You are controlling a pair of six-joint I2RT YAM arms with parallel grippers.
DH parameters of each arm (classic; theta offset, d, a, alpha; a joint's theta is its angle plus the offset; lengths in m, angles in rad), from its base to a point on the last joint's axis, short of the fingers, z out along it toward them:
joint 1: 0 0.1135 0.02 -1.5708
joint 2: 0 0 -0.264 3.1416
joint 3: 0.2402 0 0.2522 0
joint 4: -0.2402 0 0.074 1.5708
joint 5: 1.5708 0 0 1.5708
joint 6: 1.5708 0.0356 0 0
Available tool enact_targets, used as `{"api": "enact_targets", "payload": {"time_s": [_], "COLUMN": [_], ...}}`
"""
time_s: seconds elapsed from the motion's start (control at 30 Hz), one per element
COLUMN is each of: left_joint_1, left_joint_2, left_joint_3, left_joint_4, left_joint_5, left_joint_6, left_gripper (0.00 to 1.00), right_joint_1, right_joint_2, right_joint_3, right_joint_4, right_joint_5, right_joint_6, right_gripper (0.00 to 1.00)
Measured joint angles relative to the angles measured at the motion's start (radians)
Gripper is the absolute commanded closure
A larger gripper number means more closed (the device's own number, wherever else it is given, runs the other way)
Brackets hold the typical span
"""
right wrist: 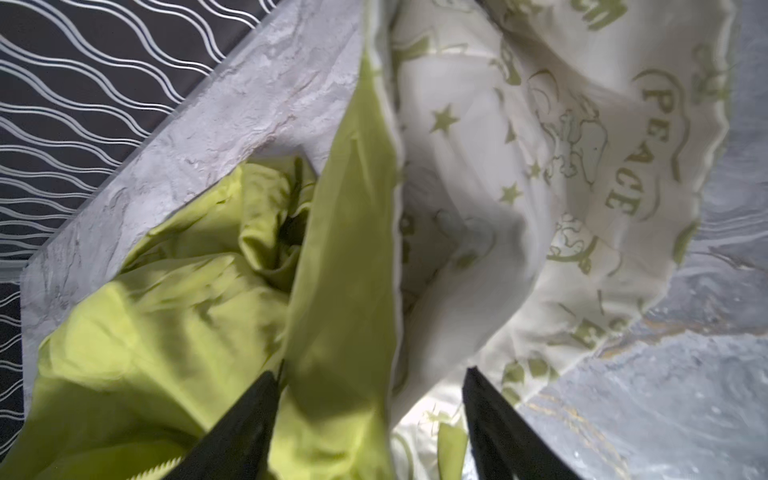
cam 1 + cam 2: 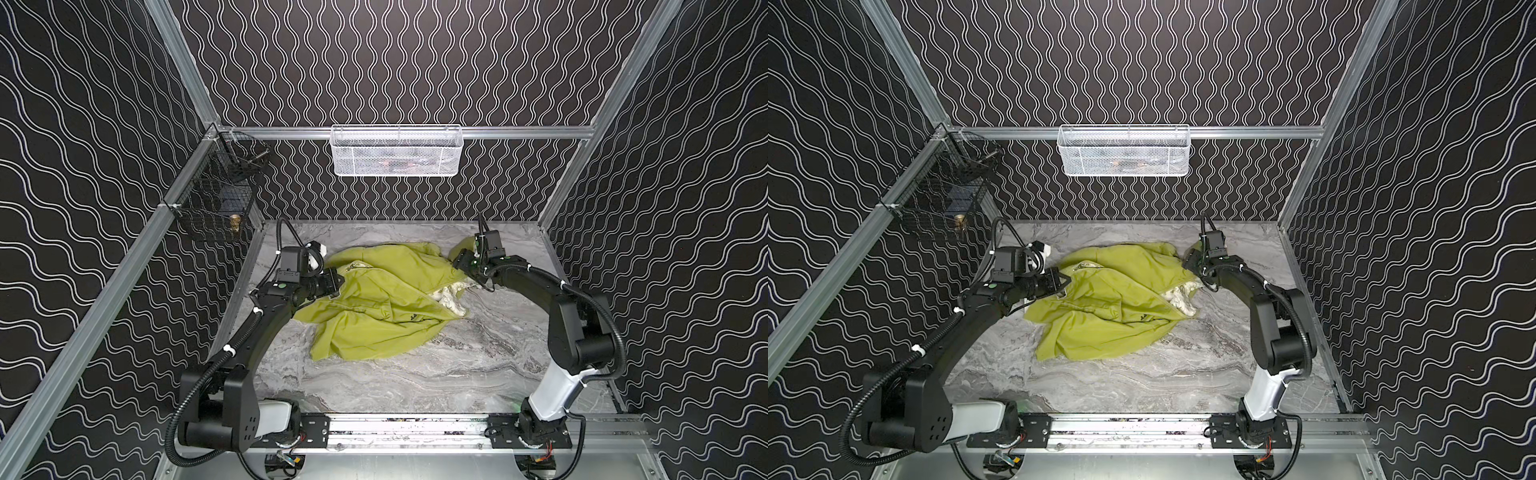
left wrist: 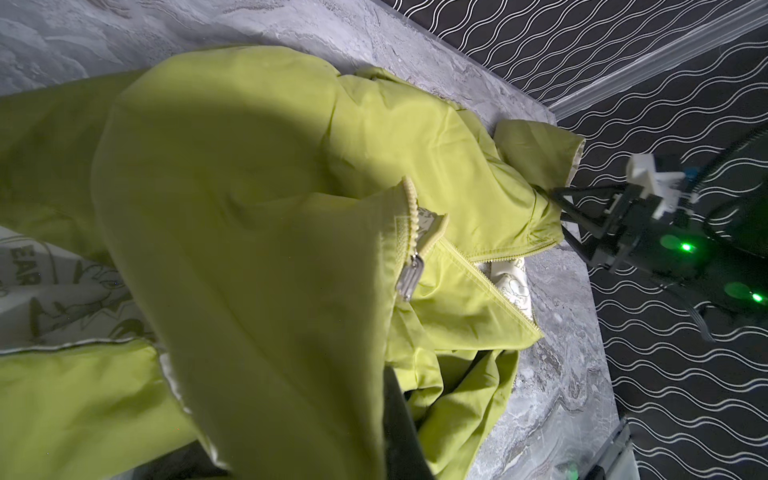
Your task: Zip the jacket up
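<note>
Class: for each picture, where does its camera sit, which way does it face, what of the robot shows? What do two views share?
Both top views: high in front, facing down toward the back wall; shows left gripper, right gripper.
Left wrist: on the left arm, facing across the jacket toward the right gripper; own finger barely visible.
Right wrist: on the right arm, facing down onto the lining; own spread fingers show.
Shared: both wrist views show that lining.

Top views bright, even, sharp. Left wrist view: broad dark shadow across jacket (image 3: 232,137). Right wrist view: close-up lining (image 1: 519,187) blurred.
</note>
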Motion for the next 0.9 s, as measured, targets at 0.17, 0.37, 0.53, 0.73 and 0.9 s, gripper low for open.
{"api": "enact_targets", "payload": {"time_s": [0.17,0.37,0.53,0.73,0.9], "left_joint_1": [0.0,0.008,0.035,0.1,0.137], "left_joint_2": [-0.009,-0.028,-0.035,-0.025,0.004], "left_joint_3": [0.014,0.037,0.076,0.098,0.107], "left_joint_4": [-0.02,-0.072,-0.145,-0.236,-0.28], "left_joint_5": [0.003,0.012,0.034,0.033,0.035], "left_joint_6": [0.006,0.029,0.063,0.119,0.158], "left_gripper": [1.0,1.0,1.0,1.0,1.0], "right_joint_1": [-0.018,-0.045,-0.09,-0.177,-0.256], "right_joint_2": [0.05,0.06,0.058,0.058,-0.007], "right_joint_3": [0.055,0.117,0.175,0.214,0.181], "right_joint_4": [0.014,0.024,0.021,0.004,-0.039], "right_joint_5": [-0.067,-0.14,-0.187,-0.224,-0.239], "right_joint_6": [-0.001,-0.014,-0.024,-0.026,-0.026], "right_gripper": [0.73,1.0,1.0,1.0,1.0]}}
